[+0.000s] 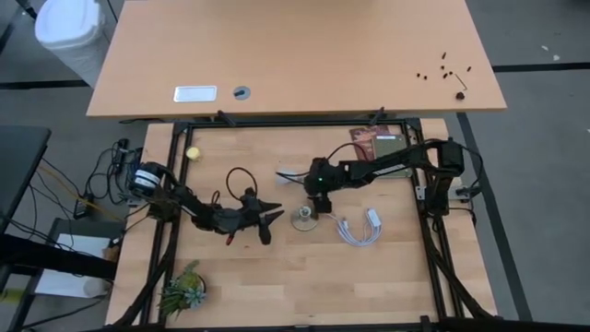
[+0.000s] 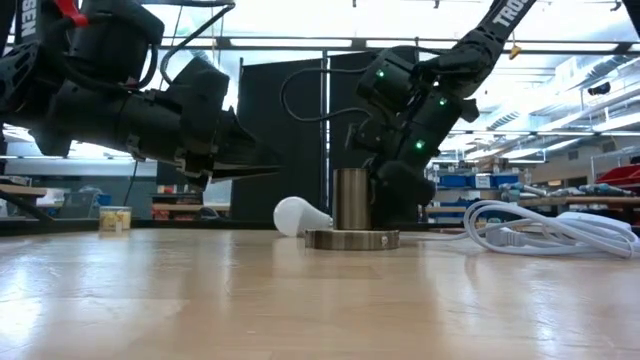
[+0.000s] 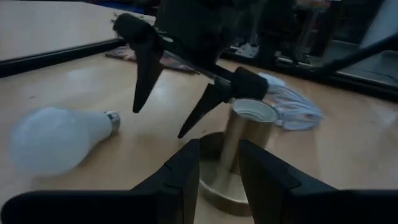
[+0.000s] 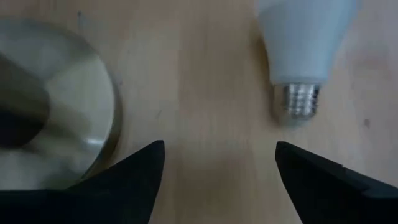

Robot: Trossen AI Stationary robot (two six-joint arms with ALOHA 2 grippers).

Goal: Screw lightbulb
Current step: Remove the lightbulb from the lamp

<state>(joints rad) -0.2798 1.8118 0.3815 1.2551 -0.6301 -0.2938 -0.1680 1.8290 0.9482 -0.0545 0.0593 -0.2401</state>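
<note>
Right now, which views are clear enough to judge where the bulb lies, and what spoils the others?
Right wrist view: sharp, the bulb lies on bare wood, screw end plain. Left wrist view: soft, the bulb and metal socket blurred, the left claw dark at the near edge. Low view: bright ceiling lights behind leave both arms as silhouettes, wood glares. High view: even light, bulb partly hidden.

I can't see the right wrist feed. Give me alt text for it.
The lightbulb lies on its side on the wooden table, unheld, screw base toward the camera. The right pincer hangs open above bare wood, between bulb and metal socket base.
</note>
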